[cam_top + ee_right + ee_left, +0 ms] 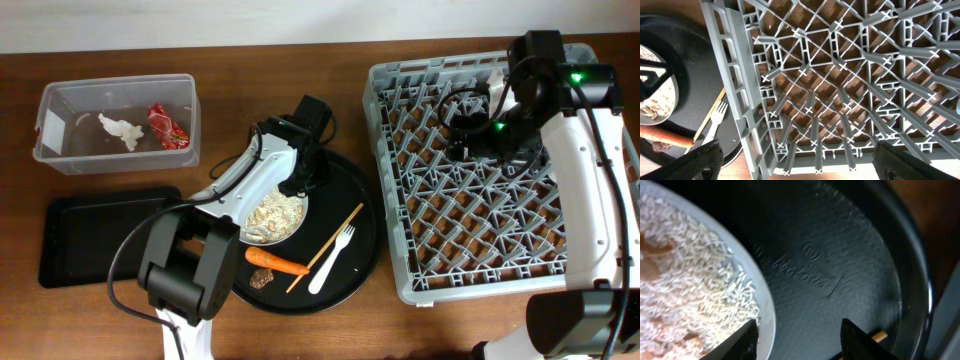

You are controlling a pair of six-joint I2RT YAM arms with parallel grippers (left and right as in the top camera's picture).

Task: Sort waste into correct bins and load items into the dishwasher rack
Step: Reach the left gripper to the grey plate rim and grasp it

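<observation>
A whitish plate (258,236) covered in beige food scraps (272,214) sits on the round black tray (352,200). My left gripper (300,186) is open and straddles the plate's right rim (768,322): one finger (745,342) over the scraps (690,280), the other (857,340) over the tray floor (840,255). An orange carrot (278,263), a brown lump (262,279), a white fork (333,258) and a wooden chopstick (332,241) lie beside the plate. My right gripper (466,136) hangs wide open and empty above the grey dishwasher rack (390,180).
At the back left, a clear tub (60,100) holds a white tissue (120,128) and a red wrapper (168,126). A shallow black tray (90,240) lies in front of it. The rack wall (740,75) stands close to the round tray (690,90), the fork (716,116) and the carrot (665,136).
</observation>
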